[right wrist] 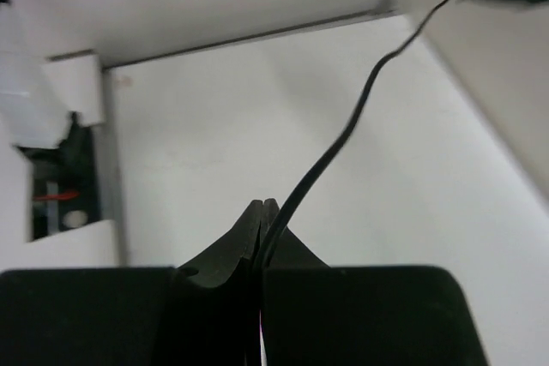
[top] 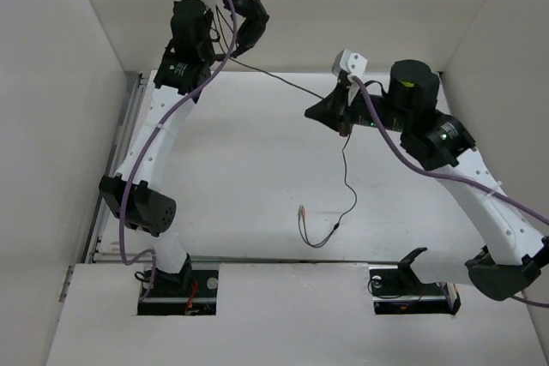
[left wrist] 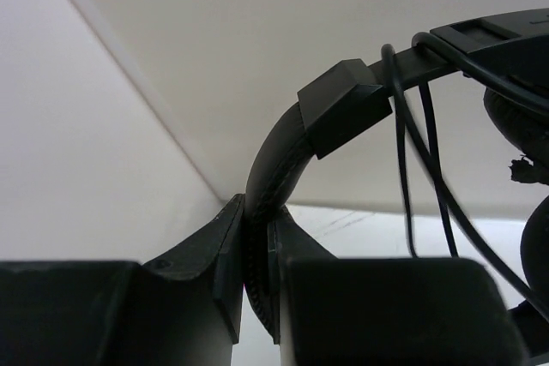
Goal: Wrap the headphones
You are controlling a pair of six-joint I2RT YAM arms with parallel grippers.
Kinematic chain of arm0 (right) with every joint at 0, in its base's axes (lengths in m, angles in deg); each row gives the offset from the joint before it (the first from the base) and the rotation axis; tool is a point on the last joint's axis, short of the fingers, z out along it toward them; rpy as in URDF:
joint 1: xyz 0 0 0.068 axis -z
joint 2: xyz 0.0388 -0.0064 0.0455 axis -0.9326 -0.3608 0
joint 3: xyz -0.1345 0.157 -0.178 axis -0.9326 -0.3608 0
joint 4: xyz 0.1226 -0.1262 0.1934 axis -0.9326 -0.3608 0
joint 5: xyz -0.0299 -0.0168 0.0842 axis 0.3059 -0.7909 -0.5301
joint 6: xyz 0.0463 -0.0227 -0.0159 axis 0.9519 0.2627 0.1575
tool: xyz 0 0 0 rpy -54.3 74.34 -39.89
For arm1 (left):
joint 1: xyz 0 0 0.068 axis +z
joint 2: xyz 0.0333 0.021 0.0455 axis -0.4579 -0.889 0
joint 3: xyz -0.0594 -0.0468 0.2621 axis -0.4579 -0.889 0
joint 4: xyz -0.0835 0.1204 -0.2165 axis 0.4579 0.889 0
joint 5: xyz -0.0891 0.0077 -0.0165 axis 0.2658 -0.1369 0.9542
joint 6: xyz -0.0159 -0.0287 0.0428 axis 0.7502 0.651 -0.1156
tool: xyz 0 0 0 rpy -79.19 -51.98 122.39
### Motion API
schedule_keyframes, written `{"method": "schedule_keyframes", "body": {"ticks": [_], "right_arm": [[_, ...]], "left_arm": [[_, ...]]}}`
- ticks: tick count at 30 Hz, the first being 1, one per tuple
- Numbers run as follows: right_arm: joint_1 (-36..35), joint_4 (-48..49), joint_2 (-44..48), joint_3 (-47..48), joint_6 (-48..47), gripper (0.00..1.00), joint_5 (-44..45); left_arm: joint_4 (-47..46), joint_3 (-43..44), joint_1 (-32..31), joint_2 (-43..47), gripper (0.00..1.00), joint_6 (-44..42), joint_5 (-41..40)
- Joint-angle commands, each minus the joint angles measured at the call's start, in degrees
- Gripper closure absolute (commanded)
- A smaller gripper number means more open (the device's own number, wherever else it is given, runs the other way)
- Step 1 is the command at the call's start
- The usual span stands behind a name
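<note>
Your left gripper (left wrist: 257,222) is clenched on the headphones (left wrist: 287,135), with the headband running down between its two fingers and pinched there. Past the fingers the band arches up and to the right and carries a square black block. Beyond the block, a few strands of the thin black cable (left wrist: 403,169) drape over the band, beside an ear pad at the right edge of the wrist view. From the top camera you can see this grip holding the headphones in the air above the far left corner of the table (top: 240,177).

Your right gripper (right wrist: 262,212) is closed tight on the cable, which comes out between the fingertips and rises in a curve toward the headphones. This gripper hovers above the table, right of its middle and toward its far edge. From it one stretch of cable runs straight across to the headphones, clear of the table. The other stretch hangs down onto the table, bends once, and ends in the pinkish plugs (top: 302,212), which lie on the table around its middle, towards its near edge
</note>
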Motion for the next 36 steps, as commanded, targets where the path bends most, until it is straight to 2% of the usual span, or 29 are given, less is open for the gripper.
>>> {"method": "schedule_keyframes", "body": {"ticks": [1,4,7,11,15,20,25,31,36], "right_arm": [[-0.02,-10.67,1.69,7.97,-16.06,0.99,13.68],[0.16,-11.2,1.34,13.78,-20.72,1.0,20.26],[-0.1,-8.75,0.55,15.55,-27.47,1.0,29.57],[-0.28,-0.16,0.11,12.75,-37.76,1.0,42.5],[-0.37,8.2,-0.15,8.8,-41.56,1.0,47.09],[2.53,16.65,-1.03,3.78,-41.75,1.0,46.4],[5.34,19.12,-3.05,2.02,-34.2,1.0,42.54],[8.95,18.51,-6.04,5.96,-24.35,1.0,36.47],[7.46,17.98,-7.71,10.8,-24.68,1.0,36.38]], "left_arm": [[-4.68,-3.58,-1.64,-0.2,1.0,-4.69,-3.47],[-3.18,-7.71,-4.1,-0.82,1.0,-6.28,-3.12],[-2.04,-10.96,-7.08,-0.38,1.0,-7.25,-1.54],[0.42,-15.79,-12.0,2.16,1.0,-8.13,0.66],[1.56,-22.3,-16.84,6.73,1.0,-7.95,2.68],[7.27,-25.39,-21.42,13.32,1.0,-5.06,10.05],[10.97,-24.51,-22.65,17.46,1.0,-2.24,16.39],[16.67,-22.84,-23.7,21.33,1.0,-0.22,25.52],[19.85,-22.14,-24.93,20.98,1.0,-0.04,28.7]]}}
